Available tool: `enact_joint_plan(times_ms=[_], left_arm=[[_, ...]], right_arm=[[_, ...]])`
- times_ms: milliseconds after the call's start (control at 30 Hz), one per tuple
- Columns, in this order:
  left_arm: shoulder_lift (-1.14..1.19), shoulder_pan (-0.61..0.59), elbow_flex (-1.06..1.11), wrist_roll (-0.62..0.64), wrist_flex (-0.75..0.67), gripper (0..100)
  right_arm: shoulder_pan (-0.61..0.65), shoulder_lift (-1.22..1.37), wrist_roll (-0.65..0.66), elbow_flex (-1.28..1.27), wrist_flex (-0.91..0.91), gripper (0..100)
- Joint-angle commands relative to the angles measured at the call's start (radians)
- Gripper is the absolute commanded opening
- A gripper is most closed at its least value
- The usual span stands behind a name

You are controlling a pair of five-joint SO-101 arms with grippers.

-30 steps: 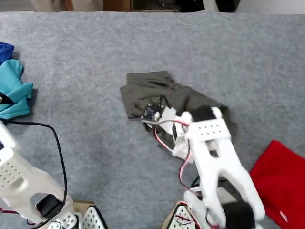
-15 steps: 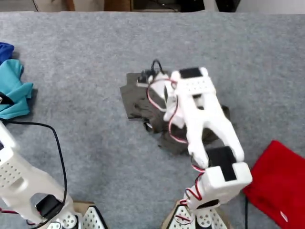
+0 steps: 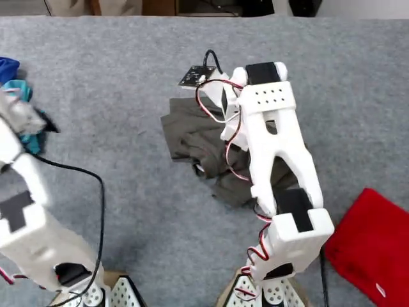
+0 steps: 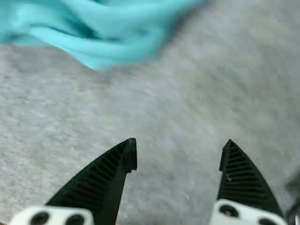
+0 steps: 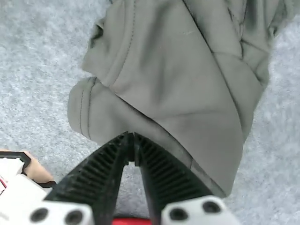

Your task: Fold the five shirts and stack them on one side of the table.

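Observation:
An olive shirt (image 3: 192,134) lies crumpled in the middle of the grey table (image 3: 115,70). My right arm (image 3: 265,102) stretches over it toward the far side. In the right wrist view, my right gripper (image 5: 132,140) is shut above the edge of the olive shirt (image 5: 187,79). A teal shirt (image 3: 33,139) lies bunched at the table's left edge, and my left gripper (image 3: 22,118) hangs beside it. Seen from the left wrist, that gripper (image 4: 180,152) is open over bare table, with the teal shirt (image 4: 108,33) just beyond its tips.
A red shirt (image 3: 374,236) lies at the near right edge. A blue cloth (image 3: 6,67) sits at the far left, behind the teal shirt. Both arm bases stand at the near edge. Grey table stretches open between the shirts.
My right arm has swung from the near side of the olive shirt out over its far edge, and the shirt has bunched up. My left arm has swung rightward past the teal shirt.

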State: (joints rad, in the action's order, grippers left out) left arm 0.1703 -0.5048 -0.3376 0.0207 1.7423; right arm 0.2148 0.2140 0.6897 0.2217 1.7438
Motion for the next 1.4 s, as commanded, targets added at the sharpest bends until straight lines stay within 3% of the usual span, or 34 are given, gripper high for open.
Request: enact_joint_plan(times_ms=[0, 133, 267, 500, 767, 1000, 1367], left_arm=[[-0.199, 0.221, 0.112, 0.08, 0.015, 30], [-0.254, 0.462, 0.132, 0.247, -0.021, 30], [-0.229, 0.666, 0.204, 0.307, -0.087, 30], [-0.127, 0.839, 0.284, 0.351, -0.29, 29], [0.039, 0.905, 0.236, 0.456, -0.353, 28], [0.203, 1.005, 0.114, 0.404, -0.413, 10], [0.338, 0.936, -0.109, 0.387, -0.379, 2]], right_arm=[[-0.064, 0.001, -0.011, 0.044, 0.029, 0.5], [-0.196, -0.05, -0.003, 0.042, 0.038, 0.5], [-0.328, -0.154, 0.078, -0.025, 0.038, 0.5], [-0.481, -0.354, 0.17, -0.252, 0.012, 0.5], [-0.49, -0.501, 0.19, -0.519, -0.137, 0.5], [-0.49, -0.519, 0.192, -0.561, -0.161, 0.5], [-0.487, -0.521, 0.187, -0.561, -0.155, 0.5]])
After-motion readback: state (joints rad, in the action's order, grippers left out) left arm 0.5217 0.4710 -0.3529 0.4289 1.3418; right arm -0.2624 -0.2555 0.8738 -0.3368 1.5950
